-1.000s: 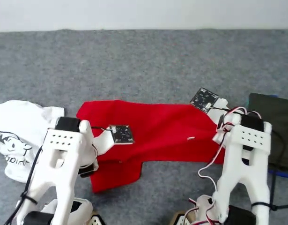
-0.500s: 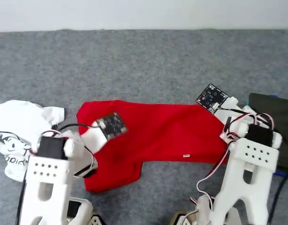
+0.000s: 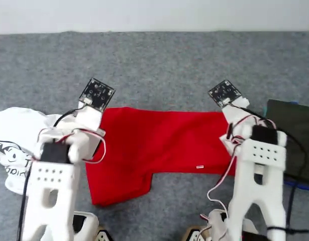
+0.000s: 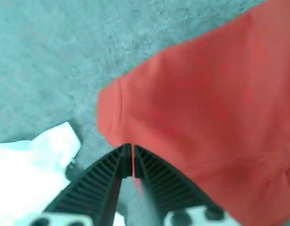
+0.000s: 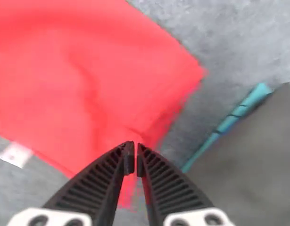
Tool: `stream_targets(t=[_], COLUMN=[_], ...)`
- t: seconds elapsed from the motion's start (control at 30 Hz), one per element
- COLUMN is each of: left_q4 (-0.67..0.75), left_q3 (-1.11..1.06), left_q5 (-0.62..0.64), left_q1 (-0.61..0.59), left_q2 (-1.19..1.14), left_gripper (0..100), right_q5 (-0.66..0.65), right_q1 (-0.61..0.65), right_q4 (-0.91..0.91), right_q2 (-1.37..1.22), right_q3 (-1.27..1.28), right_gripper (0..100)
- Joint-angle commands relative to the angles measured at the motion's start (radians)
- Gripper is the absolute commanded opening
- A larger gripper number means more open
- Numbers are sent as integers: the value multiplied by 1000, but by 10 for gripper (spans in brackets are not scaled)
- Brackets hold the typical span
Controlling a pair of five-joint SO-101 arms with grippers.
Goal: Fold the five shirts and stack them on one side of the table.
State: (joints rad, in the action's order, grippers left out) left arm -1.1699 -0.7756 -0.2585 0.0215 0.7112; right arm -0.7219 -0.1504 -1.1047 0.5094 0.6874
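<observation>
Red shirt lies spread across the middle of the grey surface, one flap trailing toward the near edge. The left hand points down at the shirt's left end, its fingers pressed together with nothing between them, beside the narrow gap that separates the red cloth from a white shirt with black print. The right hand, fingers likewise together, hangs over the shirt's right-hand edge; whether its tips touch the cloth cannot be told. Half a second earlier the left wrist hung farther in over the shirt's left part; it has since swung out to the far left corner, while the right arm has barely shifted and the shirt lies as it did. A dark garment with a teal strip along its edge rests just right of the red shirt, partly behind the right arm.
</observation>
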Motion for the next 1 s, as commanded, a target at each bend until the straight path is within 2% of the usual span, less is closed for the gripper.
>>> stream_targets(t=[0.0, 0.13, 0.37, 0.5, 0.63, 0.77, 0.97], left_q4=[84, 101, 97, 63, 15, -41, -72], left_q3=[22, 91, 197, 234, 254, 263, 265], left_q5=[34, 61, 58, 57, 55, -8, -25], left_q1=[-6, -2, -6, -3, -5, -6, -8], left_q2=[-124, -275, -442, -456, -451, -451, -451], left_gripper=[15, 15, 15, 15, 15, 15, 15], right_q5=[117, 195, 238, 232, 227, 127, 112], right_q1=[47, 61, 53, 51, -2, -51, -61], right_q4=[-12, -19, -12, 8, 87, 101, 101], right_q2=[-38, -140, -390, -545, -723, -898, -1046], right_q3=[-44, -129, -311, -414, -528, -692, -950], right_gripper=[14, 14, 12, 13, 14, 15, 15])
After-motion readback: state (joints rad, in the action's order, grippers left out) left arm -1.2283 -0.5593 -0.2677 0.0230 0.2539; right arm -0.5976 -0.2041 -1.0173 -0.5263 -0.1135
